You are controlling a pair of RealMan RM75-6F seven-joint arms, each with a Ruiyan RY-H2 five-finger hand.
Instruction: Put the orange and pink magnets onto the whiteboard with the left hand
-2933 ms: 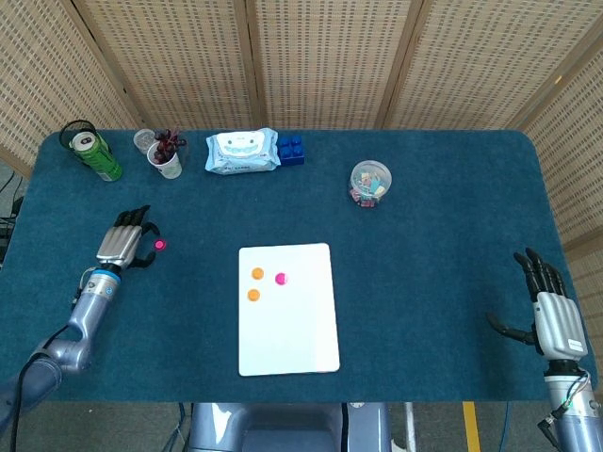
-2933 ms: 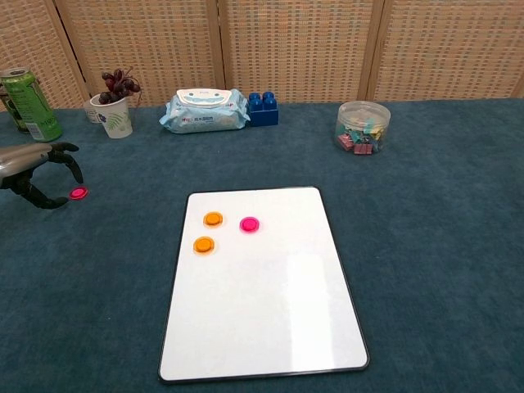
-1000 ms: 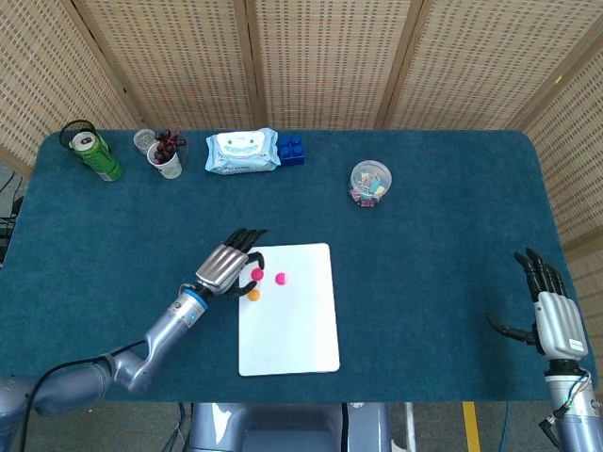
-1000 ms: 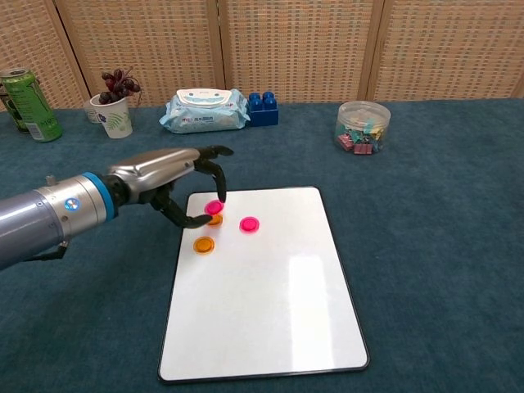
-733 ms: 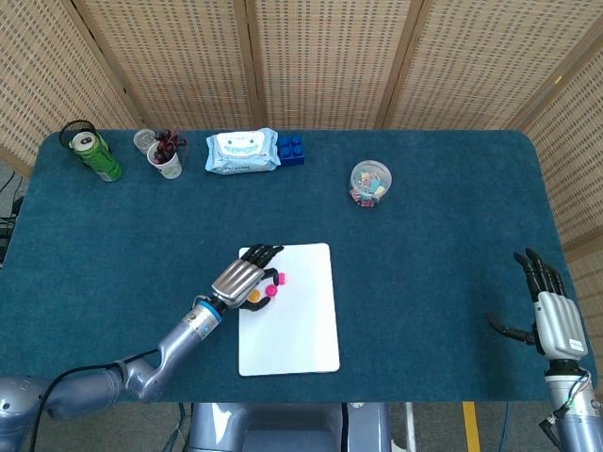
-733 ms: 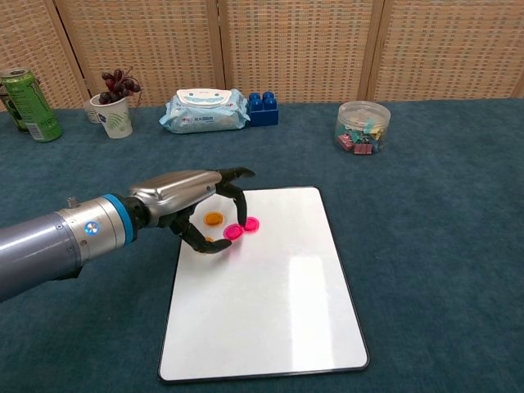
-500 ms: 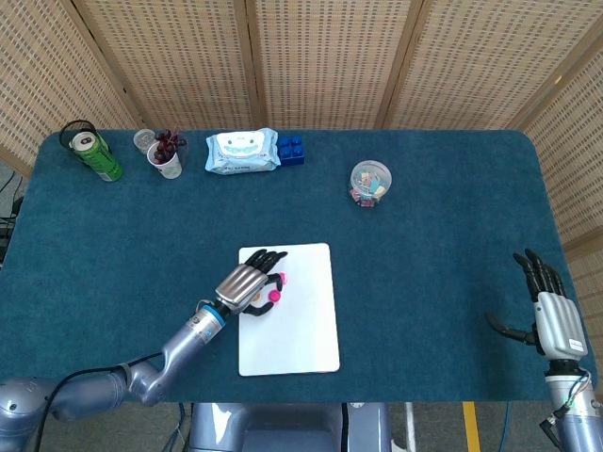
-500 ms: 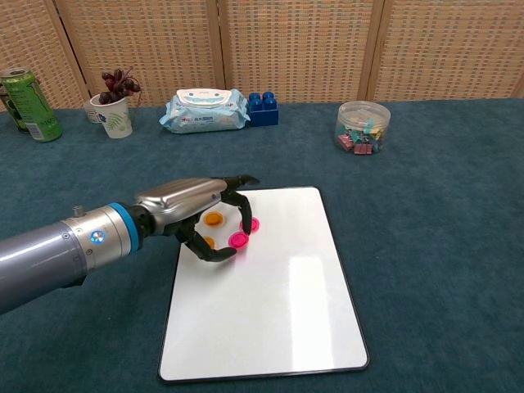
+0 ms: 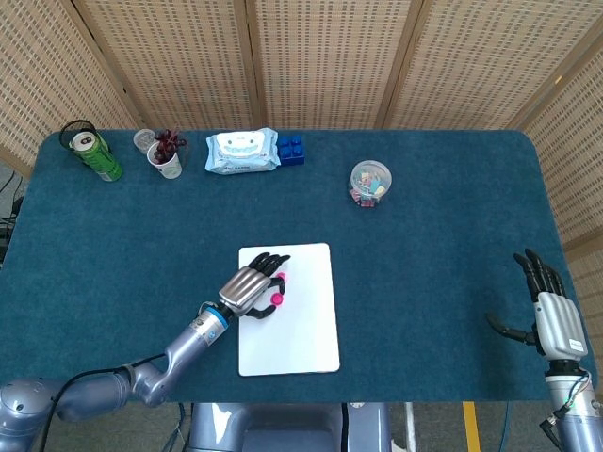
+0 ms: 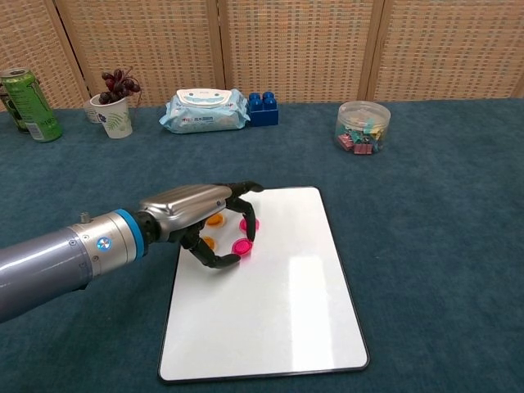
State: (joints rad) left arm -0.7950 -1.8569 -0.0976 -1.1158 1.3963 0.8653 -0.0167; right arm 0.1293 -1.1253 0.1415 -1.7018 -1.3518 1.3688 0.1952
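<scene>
Pink magnet [image 10: 241, 246] sits pinched between thumb and fingertip of the left hand [image 10: 204, 214], low over the upper left part of the whiteboard [image 10: 270, 311]. A second pink magnet [image 10: 250, 224] and two orange magnets [image 10: 214, 219] lie on the board under the fingers. Right hand [image 9: 552, 315] hovers above the counter's [image 9: 424, 282] right edge, fingers spread, holding nothing

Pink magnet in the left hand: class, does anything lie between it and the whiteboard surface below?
Nothing visible does. The left hand holds the pink magnet right at the whiteboard; the board beneath it looks bare, with another pink magnet just beyond.
</scene>
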